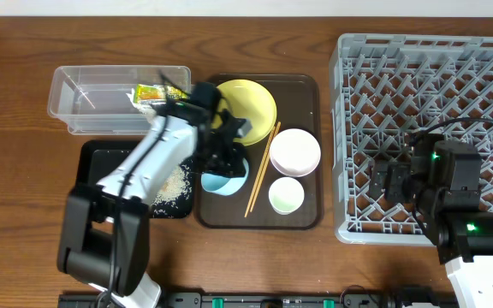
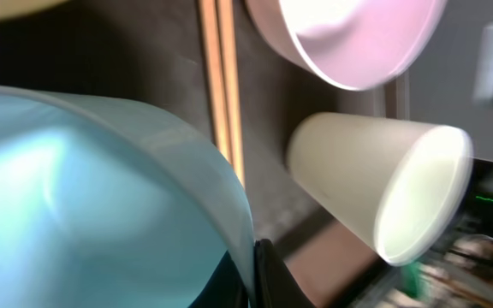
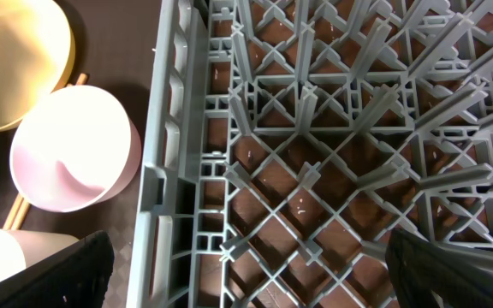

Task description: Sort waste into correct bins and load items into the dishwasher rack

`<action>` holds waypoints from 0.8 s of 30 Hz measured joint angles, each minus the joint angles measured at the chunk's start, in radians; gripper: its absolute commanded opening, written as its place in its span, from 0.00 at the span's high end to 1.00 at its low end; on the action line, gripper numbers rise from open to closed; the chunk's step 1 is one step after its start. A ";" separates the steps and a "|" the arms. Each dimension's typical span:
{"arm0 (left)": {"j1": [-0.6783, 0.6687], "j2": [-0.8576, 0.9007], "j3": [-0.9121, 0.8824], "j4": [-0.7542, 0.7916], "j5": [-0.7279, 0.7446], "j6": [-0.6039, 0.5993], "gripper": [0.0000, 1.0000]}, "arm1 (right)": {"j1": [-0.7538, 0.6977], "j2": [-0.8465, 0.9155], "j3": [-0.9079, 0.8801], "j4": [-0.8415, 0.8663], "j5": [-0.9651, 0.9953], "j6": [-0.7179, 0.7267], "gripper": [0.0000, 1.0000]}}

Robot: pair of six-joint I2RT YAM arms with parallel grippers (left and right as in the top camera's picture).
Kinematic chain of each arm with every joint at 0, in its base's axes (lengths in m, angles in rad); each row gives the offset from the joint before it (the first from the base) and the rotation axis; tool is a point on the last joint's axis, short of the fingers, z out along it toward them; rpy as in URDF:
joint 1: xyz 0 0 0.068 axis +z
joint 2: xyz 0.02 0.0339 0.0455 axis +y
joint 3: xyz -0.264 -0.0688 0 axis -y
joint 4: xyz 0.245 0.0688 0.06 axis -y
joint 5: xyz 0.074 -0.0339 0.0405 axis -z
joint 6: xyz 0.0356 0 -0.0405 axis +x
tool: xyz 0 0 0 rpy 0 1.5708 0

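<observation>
My left gripper (image 1: 229,161) is shut on the rim of the light blue bowl (image 1: 222,182), one finger inside and one outside (image 2: 257,275); the bowl (image 2: 101,197) fills the lower left of the left wrist view. The yellow plate (image 1: 248,107), chopsticks (image 1: 262,171), white bowl (image 1: 294,151) and small white cup (image 1: 286,196) sit around it. My right gripper (image 1: 392,181) is open and empty over the left part of the grey dishwasher rack (image 1: 426,85), pegs between its fingers (image 3: 246,274). The snack wrapper (image 1: 150,92) lies in the clear tub (image 1: 84,98). Rice (image 1: 174,186) lies in the black tray (image 1: 101,162). The tissue is not clearly visible.
The dishes stand on a dark brown serving tray (image 1: 302,94) between the bins and the rack. In the right wrist view the rack's wall (image 3: 165,171) separates the white bowl (image 3: 75,158), plate (image 3: 15,60) and cup (image 3: 7,257) from the pegs.
</observation>
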 measured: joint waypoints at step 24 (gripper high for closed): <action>-0.139 -0.110 0.001 0.087 -0.257 -0.154 0.46 | 0.000 0.000 0.000 0.000 0.000 0.000 0.01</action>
